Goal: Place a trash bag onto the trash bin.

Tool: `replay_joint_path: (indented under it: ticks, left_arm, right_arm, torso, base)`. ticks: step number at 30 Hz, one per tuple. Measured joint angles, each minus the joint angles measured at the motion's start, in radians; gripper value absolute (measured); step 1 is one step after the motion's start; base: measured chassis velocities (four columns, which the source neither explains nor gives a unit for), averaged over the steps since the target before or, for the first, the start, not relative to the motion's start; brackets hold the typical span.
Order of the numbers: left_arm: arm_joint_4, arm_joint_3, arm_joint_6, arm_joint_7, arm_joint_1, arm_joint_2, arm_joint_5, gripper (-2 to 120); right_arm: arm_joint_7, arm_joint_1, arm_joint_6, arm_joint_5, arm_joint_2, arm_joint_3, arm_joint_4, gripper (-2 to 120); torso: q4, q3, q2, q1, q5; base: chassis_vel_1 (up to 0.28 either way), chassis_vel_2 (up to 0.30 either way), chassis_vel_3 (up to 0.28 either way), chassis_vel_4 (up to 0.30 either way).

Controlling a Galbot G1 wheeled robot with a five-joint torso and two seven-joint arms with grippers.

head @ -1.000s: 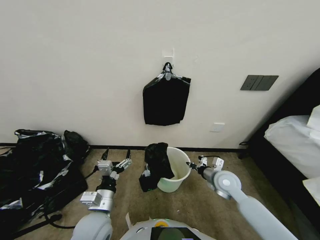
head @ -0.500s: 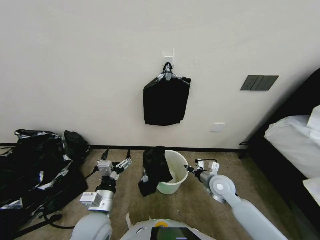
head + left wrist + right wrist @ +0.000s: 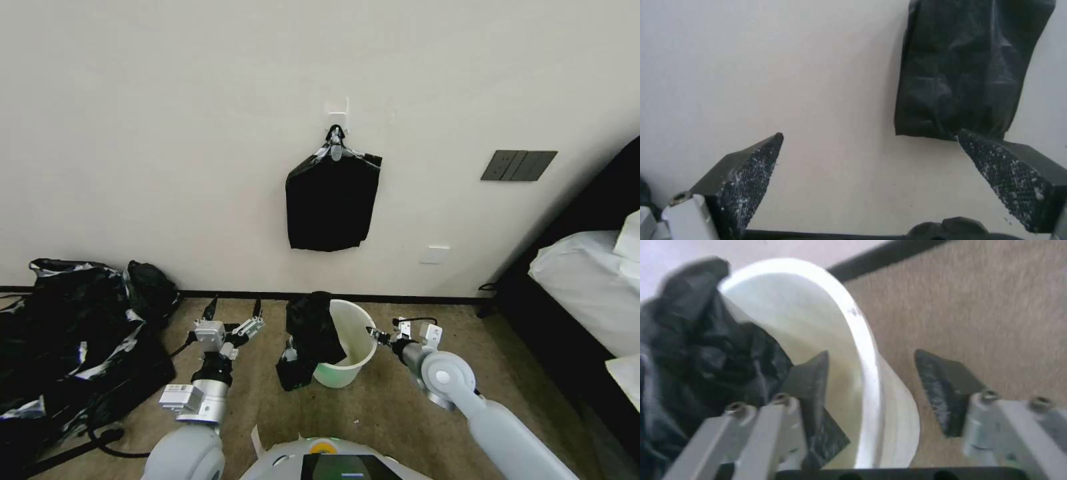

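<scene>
The bin (image 3: 347,343) stands on the carpet (image 3: 400,407) near the wall, with the bag (image 3: 310,337) draped over its left rim, part hanging inside and part slumped down the outside to the floor. The right gripper (image 3: 871,373) is spread wide astride the bin's right rim (one finger inside the wall, the other outside, neither plainly touching it), grasping nothing. The left gripper (image 3: 233,308) hangs left of the bin, well apart from it, also spread wide and empty, pointing toward the wall.
</scene>
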Motion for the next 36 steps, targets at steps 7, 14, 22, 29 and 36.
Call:
replay_joint_path:
  ticks: [7,14,22,29,36]
  left_arm:
    - [0.019,-0.150,0.004,0.019,0.007,-0.012,-0.060,100]
    - [0.043,-0.314,0.008,0.076,0.028,-0.022,-0.122,100]
    - [0.090,-0.359,0.035,0.136,0.026,-0.034,-0.127,100]
    - [0.098,-0.311,0.045,0.137,-0.012,-0.040,-0.103,100]
    - [0.099,-0.290,0.045,0.134,-0.031,-0.051,-0.094,100]
  right_arm:
    - [0.004,0.020,0.006,-0.068,-0.052,0.052,0.177,84]
    - [-0.003,0.189,-0.052,-0.112,-0.077,-0.088,0.248,100]
    - [0.148,0.610,-0.184,-0.112,0.047,-0.570,0.108,100]
    - [0.455,0.802,-0.177,0.068,0.176,-0.825,-0.009,99]
    - [0.628,0.904,-0.122,0.154,0.266,-0.958,-0.083,98]
  torso:
    - [-0.0001,0.000,0.000,0.000,-0.0004]
    - [0.0001,0.000,0.000,0.000,-0.0002]
    - [0.0000,0.000,0.000,0.000,-0.0005]
    - [0.0002,0.000,0.000,0.000,-0.0006]
    - [0.0000,0.000,0.000,0.000,-0.0004]
  base:
    - [0.000,0.000,0.000,0.000]
    - [0.000,0.000,0.000,0.000]
    - [0.000,0.000,0.000,0.000]
    - [0.000,0.000,0.000,0.000]
    - [0.000,0.000,0.000,0.000]
